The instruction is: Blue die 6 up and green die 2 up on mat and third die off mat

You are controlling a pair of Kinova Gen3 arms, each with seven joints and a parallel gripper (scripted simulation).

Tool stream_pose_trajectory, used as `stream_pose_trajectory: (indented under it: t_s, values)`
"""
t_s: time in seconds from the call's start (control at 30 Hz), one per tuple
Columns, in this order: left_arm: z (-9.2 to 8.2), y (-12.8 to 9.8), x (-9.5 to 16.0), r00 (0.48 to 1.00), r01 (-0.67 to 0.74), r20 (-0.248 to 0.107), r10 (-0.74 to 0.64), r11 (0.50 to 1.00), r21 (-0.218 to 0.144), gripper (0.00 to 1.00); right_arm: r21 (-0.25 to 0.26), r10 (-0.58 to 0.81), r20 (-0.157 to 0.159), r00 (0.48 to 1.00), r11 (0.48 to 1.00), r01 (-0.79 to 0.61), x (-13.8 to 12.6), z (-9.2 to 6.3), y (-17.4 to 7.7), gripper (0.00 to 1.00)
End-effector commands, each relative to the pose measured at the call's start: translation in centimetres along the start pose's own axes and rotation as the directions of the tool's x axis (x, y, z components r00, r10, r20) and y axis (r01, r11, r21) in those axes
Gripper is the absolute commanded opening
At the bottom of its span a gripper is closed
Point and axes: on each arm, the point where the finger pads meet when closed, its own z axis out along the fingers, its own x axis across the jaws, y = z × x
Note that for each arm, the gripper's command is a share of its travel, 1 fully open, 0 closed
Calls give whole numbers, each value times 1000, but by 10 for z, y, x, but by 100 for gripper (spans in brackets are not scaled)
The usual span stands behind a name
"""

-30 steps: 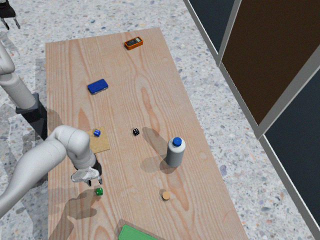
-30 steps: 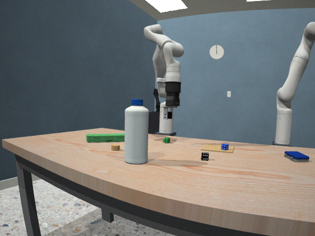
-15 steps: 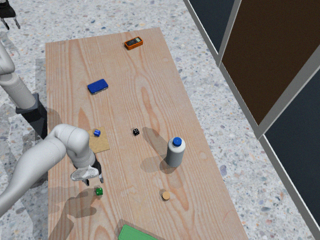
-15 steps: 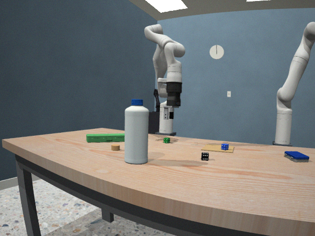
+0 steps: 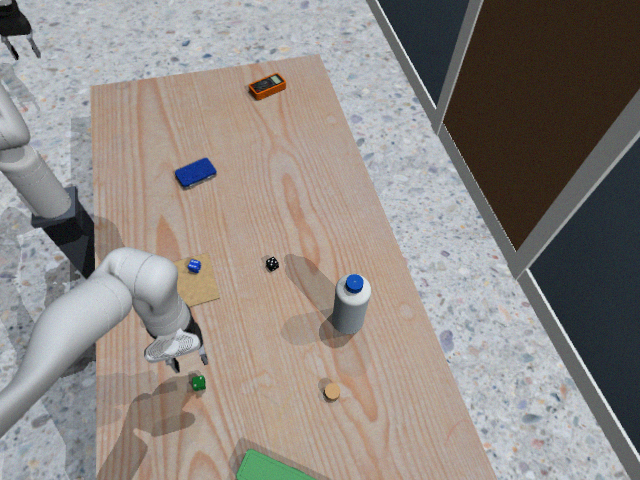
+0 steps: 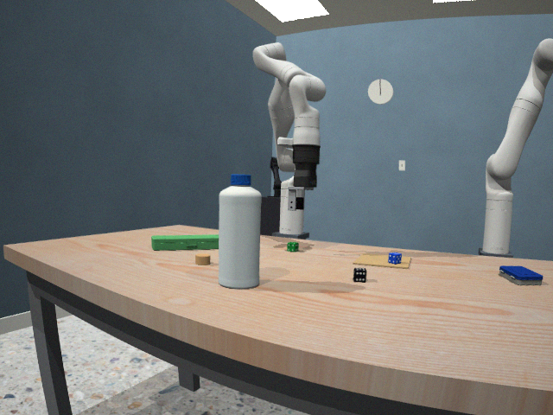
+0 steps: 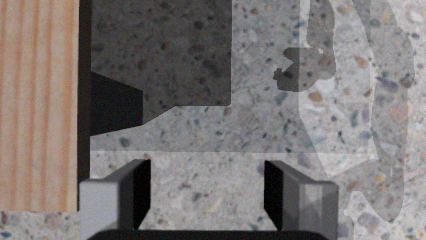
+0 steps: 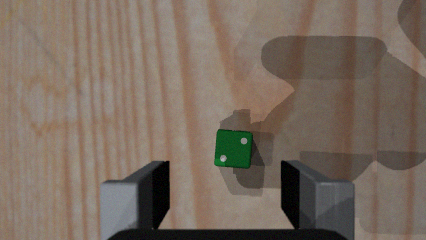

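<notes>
Multimeter (image 5: pixel 267 86), orange-cased: flat near the bench's far short edge in the top view. Blue case (image 5: pixel 195 173) (image 6: pixel 520 275): flat, nearer the arm-side long edge. White bottle (image 5: pixel 351 304) (image 6: pixel 239 236), blue-capped: upright, nearer the opposite long edge. Green case (image 5: pixel 271 467) (image 6: pixel 185 242): flat, partly cropped in the top view.
</notes>
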Motion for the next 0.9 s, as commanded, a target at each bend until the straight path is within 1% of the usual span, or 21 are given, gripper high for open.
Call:
stream_pose_trajectory:
  t_s: [0.0,0.1,0.17,0.2,0.3,0.37,0.5,0.67,0.73,0.87]
  values:
    - [0,-1,-2,1000,-2,7,2,1000,6,100,8,-77,-9,997,997,77,2,4,-5,100]
    - [0,-1,-2,1000,-2,7,2,1000,6,100,9,-165,-13,986,986,166,2,7,-8,100]
    - [0,-1,-2,1000,-2,7,2,1000,6,100,9,-165,-13,986,986,166,2,7,-8,100]
    - [0,-1,-2,1000,-2,7,2,1000,6,100,10,-199,-14,980,980,199,2,8,-8,100]
    - [0,-1,-2,1000,-2,7,2,1000,6,100,10,-307,-18,952,952,307,2,12,-10,100]
    - [0,-1,-2,1000,-2,7,2,1000,6,100,10,-384,-20,923,923,384,2,14,-11,100]
    - [0,-1,-2,1000,-2,7,2,1000,6,100,7,-539,-24,842,842,540,2,19,-13,100]
    - [0,-1,-2,1000,-2,7,2,1000,6,100,1,-715,-24,699,699,715,3,25,-14,100]
    - [0,-1,-2,1000,-2,7,2,1000,6,100,1,-715,-24,699,699,715,3,25,-14,100]
    - [0,-1,-2,1000,-2,7,2,1000,6,100,-3,-825,-20,565,565,825,3,28,-13,100]
